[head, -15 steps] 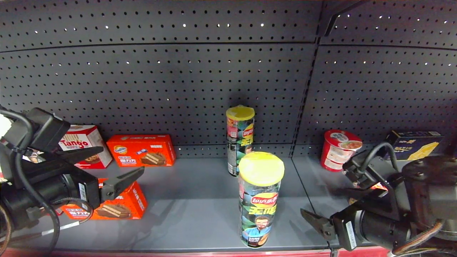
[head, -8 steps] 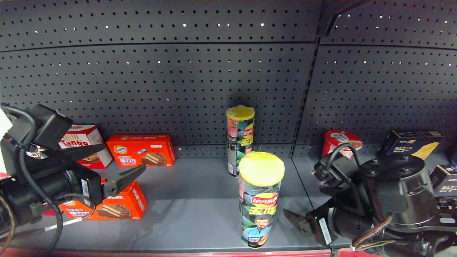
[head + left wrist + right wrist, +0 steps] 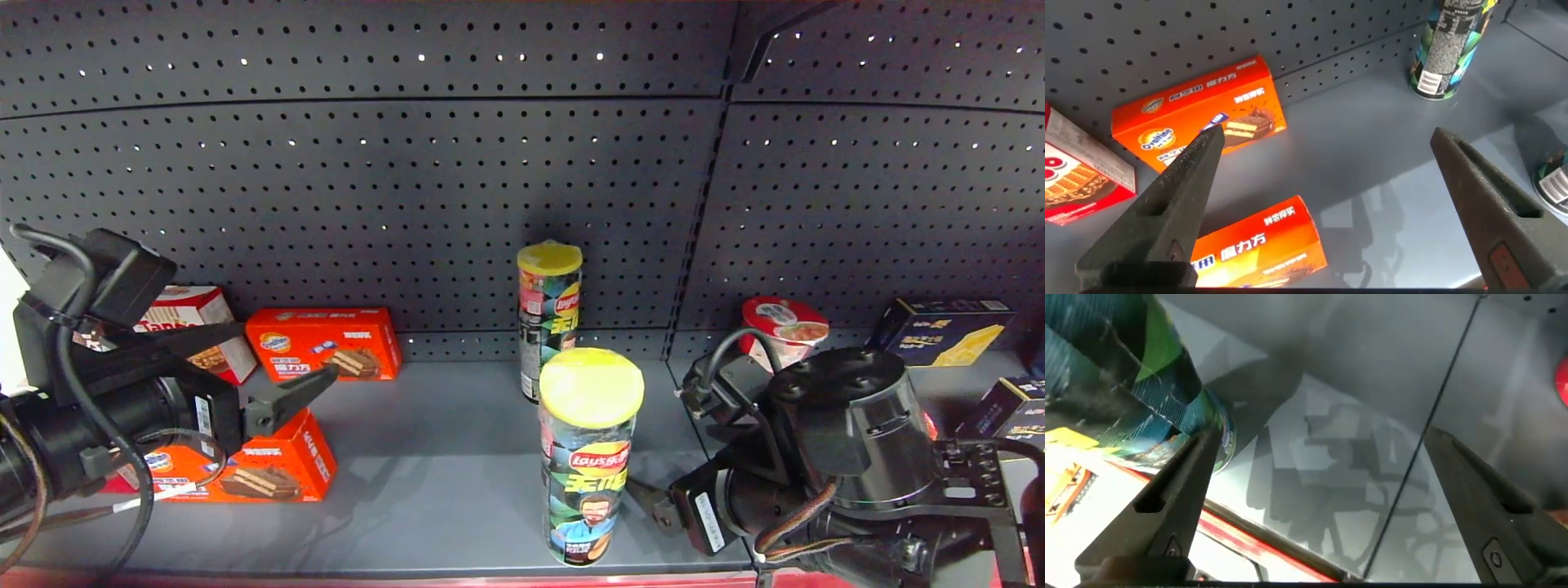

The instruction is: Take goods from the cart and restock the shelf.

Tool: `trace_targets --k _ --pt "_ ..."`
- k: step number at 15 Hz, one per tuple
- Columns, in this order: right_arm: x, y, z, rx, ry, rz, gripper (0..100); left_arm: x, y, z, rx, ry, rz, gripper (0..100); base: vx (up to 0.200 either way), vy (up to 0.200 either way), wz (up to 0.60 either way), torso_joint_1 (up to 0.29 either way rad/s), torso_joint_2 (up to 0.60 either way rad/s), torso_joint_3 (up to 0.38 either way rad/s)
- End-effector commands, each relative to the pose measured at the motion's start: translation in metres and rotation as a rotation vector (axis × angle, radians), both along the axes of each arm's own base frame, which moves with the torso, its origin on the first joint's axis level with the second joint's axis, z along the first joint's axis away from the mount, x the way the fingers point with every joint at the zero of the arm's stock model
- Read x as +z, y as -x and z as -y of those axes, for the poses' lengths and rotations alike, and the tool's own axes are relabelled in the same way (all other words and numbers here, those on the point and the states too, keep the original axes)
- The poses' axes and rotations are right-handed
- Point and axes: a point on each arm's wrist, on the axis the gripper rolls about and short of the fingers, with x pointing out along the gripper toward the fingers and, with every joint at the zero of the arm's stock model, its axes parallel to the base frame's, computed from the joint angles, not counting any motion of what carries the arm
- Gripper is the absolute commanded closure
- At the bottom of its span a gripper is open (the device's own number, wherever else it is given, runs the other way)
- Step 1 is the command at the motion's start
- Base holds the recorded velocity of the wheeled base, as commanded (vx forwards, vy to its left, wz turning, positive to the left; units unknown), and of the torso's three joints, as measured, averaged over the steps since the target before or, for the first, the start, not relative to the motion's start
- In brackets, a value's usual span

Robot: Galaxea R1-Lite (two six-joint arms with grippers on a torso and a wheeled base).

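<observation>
1. The front chip can (image 3: 589, 457) stands near the front edge of the shelf (image 3: 441, 457), yellow lid up, about midway along it.
2. The rear chip can (image 3: 549, 318) stands behind it, close to the pegboard back (image 3: 408, 180). The two cans are apart.
3. The right gripper (image 3: 1320, 437) sits low at the shelf's front edge, just to the right of the front chip can, with its fingers spread wide.
4. The front chip can is not between those fingers. It lies outside the gap, against the outer side of one finger (image 3: 1188, 486), whose tip reaches the can's lower part in the head view. Whether they touch cannot be told.
5. The gap between the right fingers holds bare shelf and the seam between two shelf panels.
6. The left gripper (image 3: 290, 349) hangs over the left part of the shelf, fingers wide apart and holding nothing, well apart from both cans.
7. Under it lies the front orange box (image 3: 269, 465). The rear orange box (image 3: 324, 343) lies by the pegboard, next to a red-and-white wafer box (image 3: 196, 327).
8. To the right of the seam stand a red cup (image 3: 784, 327) and a dark blue box (image 3: 947, 331).
</observation>
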Motion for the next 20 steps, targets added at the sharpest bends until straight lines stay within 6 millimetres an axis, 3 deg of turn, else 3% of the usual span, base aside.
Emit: trace_targets --k 1,16,18,20 --pt "-0.002 -0.002 -0.004 0.004 0.005 -0.006 0 -0.001 -0.002 0.000 0.001 0.000 -0.006 0 0.000 0.000 0.00 0.000 0.00 0.000" --pt "-0.006 -0.002 -0.017 0.033 0.009 -0.013 0 -0.006 -0.004 -0.005 0.027 -0.004 -0.029 0 0.000 0.000 0.00 0.000 0.00 0.000" --pt "-0.001 0.000 -0.013 0.027 -0.005 -0.002 0 -0.005 -0.003 -0.005 0.028 -0.003 -0.023 0 0.000 0.000 0.00 0.000 0.00 0.000" --pt "0.018 0.007 -0.002 0.018 -0.068 0.038 0 -0.005 0.001 -0.006 0.030 -0.002 -0.015 0 0.000 0.000 0.00 0.000 0.00 0.000"
